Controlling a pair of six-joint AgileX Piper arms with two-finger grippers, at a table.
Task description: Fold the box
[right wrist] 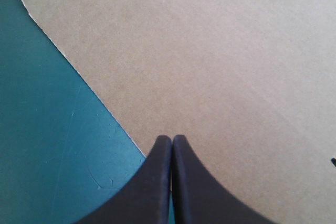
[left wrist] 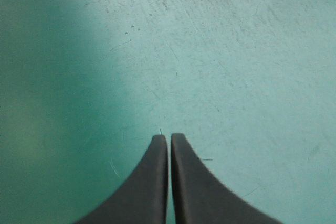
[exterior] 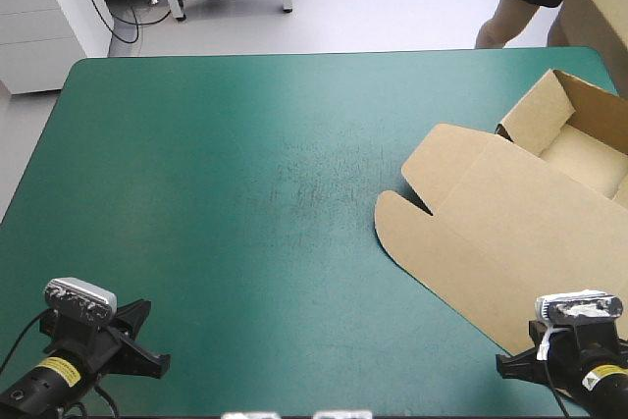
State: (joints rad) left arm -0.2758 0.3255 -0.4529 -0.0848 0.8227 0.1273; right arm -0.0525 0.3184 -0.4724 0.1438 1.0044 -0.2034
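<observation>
The brown box lies at the table's right side as an open tray with raised walls, its lid flat and reaching toward the middle, two rounded flaps at the lid's end. My right gripper is shut, low at the near right corner; in the right wrist view its tips hover over the lid right beside the lid's edge. My left gripper sits at the near left corner, far from the box. It is shut with only the teal-green cover ahead.
The teal-green cover stretches bare from the left edge to the box. Another piece of brown board stands just beyond the far right corner.
</observation>
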